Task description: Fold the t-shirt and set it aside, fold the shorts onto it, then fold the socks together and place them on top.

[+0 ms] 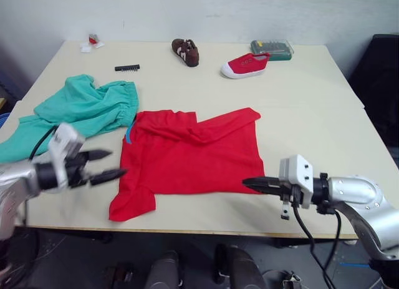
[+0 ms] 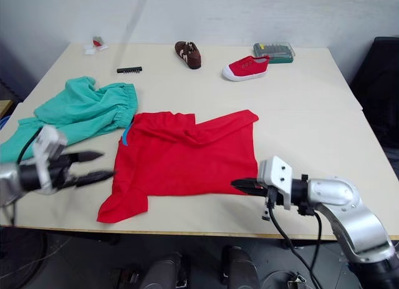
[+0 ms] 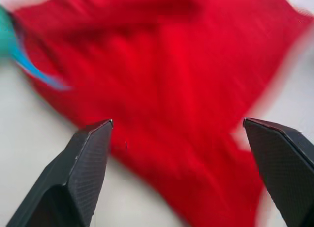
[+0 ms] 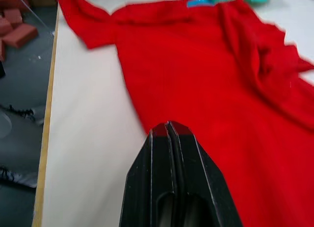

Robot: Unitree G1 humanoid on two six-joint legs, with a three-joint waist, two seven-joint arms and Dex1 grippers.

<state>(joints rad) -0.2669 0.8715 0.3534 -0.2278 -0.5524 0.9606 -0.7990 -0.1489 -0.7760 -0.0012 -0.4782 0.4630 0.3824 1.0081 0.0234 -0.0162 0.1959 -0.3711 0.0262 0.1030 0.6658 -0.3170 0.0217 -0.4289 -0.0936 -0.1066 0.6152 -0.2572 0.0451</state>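
Observation:
The red t-shirt [image 1: 190, 153] lies spread and partly rumpled in the middle of the table, one sleeve hanging toward the front edge. The teal shorts [image 1: 81, 108] lie bunched to its left, touching its collar side. My left gripper [image 1: 106, 165] is open just left of the shirt's left edge, fingers pointing at it, nothing between them. My right gripper [image 1: 250, 183] is shut and empty, its tip at the shirt's front right hem [image 4: 162, 114]. The socks are out of view.
At the back of the table [image 1: 299, 102] sit a brown shoe [image 1: 186, 52], a red canvas shoe [image 1: 245, 65], a green bit case [image 1: 272, 49], a black bit strip [image 1: 126, 68] and small scraps [image 1: 90, 43]. A black chair [image 1: 380, 77] stands at right.

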